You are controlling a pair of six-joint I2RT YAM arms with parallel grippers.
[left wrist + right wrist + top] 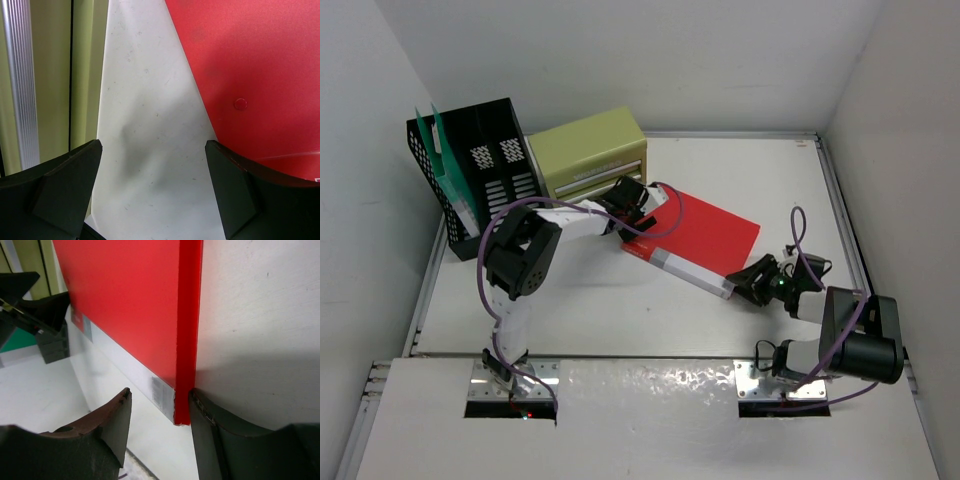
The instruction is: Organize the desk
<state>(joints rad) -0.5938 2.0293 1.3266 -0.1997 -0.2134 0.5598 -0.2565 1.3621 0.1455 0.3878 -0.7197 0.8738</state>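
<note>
Left gripper [640,208], fingers spread, hides the far-left edge of the red folder [708,232]. Right gripper [738,287], jaws parted, straddles its near corner. The folder lies diagonally, far-left to near-right, at the centre of the desk [610,310].

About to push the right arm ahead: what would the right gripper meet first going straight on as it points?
The red folder: its near corner lies between the open fingers of the right gripper, close beside, perhaps touching, one of them, so contact would probably come almost at once.
</note>
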